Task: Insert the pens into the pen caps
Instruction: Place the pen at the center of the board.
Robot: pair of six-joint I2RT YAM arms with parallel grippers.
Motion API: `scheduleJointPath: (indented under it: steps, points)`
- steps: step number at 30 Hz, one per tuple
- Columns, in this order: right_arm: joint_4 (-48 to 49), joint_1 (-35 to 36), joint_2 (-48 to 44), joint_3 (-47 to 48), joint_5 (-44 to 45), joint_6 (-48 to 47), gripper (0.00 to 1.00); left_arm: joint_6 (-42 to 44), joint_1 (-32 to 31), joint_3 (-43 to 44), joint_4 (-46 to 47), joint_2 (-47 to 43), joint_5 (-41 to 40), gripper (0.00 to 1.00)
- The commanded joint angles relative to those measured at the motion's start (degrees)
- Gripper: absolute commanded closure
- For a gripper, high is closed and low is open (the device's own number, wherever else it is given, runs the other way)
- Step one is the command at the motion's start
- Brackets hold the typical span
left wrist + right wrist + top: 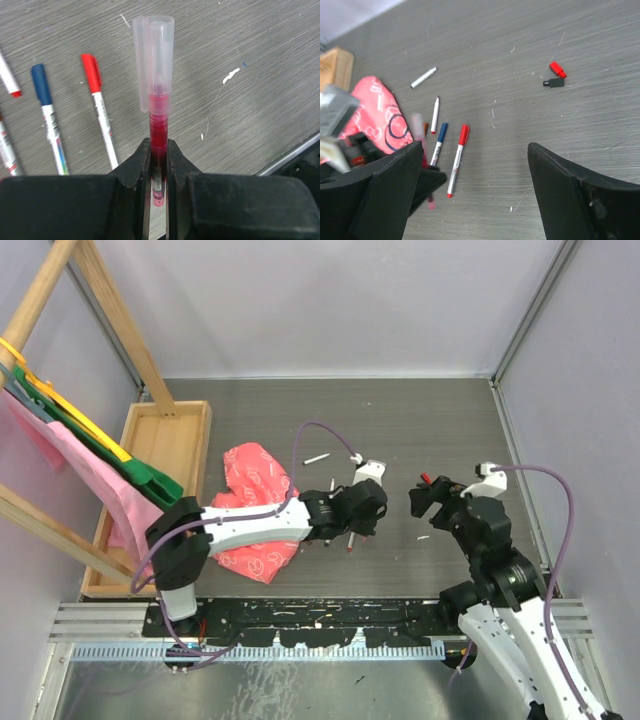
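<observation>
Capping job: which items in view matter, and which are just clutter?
Job: pen in left gripper with clear cap; blue-capped pen; red-capped pen; far bare pen; near bare pen; loose red cap; loose black cap.
Lying about: pink cloth; wooden tray; hanging cloths.

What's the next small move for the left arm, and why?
Probably lower the left gripper and lay the held pen beside the red-capped pen and blue-capped pen. The clear cap already looks seated on it, and the right gripper stands open, apart from it.
</observation>
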Motion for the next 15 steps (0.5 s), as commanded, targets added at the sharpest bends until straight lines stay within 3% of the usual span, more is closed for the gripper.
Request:
scheduleJointPath:
  steps: [1, 8, 15]
  points:
    - [-1.93, -0.26, -5.59, 0.72, 5.25, 3.6, 0.09, -2.46, 0.24, 6.51, 0.28, 5.32, 0.94, 1.0]
    - [-5.25, -0.28, -13.33, 2.15, 4.84, 7.32, 0.06, -5.11, 0.31, 10.83, -2.42, 12.15, 2.39, 1.0]
    - [-3.84, -0.27, -20.02, 3.26, 3.38, 5.33, 0.05, -6.43, 0.82, 14.79, -7.08, 16.95, 2.81, 0.99]
